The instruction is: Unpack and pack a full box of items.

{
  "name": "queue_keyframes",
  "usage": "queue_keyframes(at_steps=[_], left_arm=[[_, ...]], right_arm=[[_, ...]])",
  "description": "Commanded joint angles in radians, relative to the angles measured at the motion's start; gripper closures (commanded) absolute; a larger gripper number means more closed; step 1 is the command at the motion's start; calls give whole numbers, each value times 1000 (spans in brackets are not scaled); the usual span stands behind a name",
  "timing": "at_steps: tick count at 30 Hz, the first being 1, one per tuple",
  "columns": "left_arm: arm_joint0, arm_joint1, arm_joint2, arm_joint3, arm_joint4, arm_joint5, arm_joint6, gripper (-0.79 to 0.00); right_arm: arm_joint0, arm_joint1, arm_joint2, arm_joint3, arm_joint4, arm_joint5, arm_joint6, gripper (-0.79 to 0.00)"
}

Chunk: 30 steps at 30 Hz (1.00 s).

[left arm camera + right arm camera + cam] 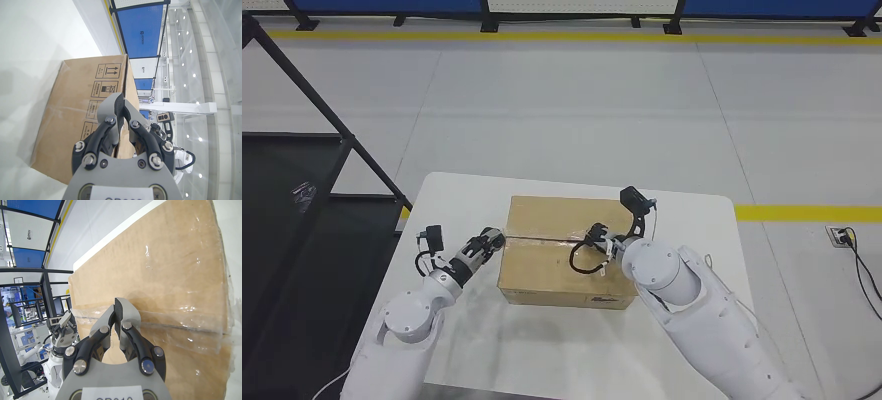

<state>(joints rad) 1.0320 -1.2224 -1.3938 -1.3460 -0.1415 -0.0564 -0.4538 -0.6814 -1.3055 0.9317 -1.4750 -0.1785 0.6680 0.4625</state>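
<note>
A closed brown cardboard box (pixel 562 255) sits mid-table, its top flaps sealed with clear tape (pixel 170 321) along the middle seam. My left gripper (pixel 494 238) is at the box's left end, level with the top edge. Its fingers (pixel 122 98) are shut with nothing between them, in front of the printed side wall (pixel 79 106). My right gripper (pixel 589 233) hovers just over the box top (pixel 160 275) beside the taped seam. It (pixel 116 303) is shut and holds nothing. Past the far end of the box, the right wrist view catches the left gripper (pixel 62 323).
The white table (pixel 692 215) has bare room to the right of the box and in front of it. A black metal rack (pixel 302 200) stands off the table's left side. Loose tape wrinkles over the box's end (pixel 225 332).
</note>
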Motion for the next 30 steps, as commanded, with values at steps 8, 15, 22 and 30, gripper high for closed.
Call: queue_keyframes(at_steps=[8, 15, 22, 30], left_arm=[[-1, -2, 6, 25, -10, 0, 6, 0], [4, -1, 0, 42, -21, -5, 8, 0], [-1, -1, -2, 72, -26, -3, 16, 0], [54, 7, -80, -39, -99, -70, 39, 0]], right_arm=[[-4, -7, 1, -4, -14, 3, 7, 0], [-6, -11, 4, -9, -25, 4, 14, 0], [-3, -17, 4, -14, -35, 2, 24, 0], [-4, -22, 7, -16, -49, 4, 31, 0]])
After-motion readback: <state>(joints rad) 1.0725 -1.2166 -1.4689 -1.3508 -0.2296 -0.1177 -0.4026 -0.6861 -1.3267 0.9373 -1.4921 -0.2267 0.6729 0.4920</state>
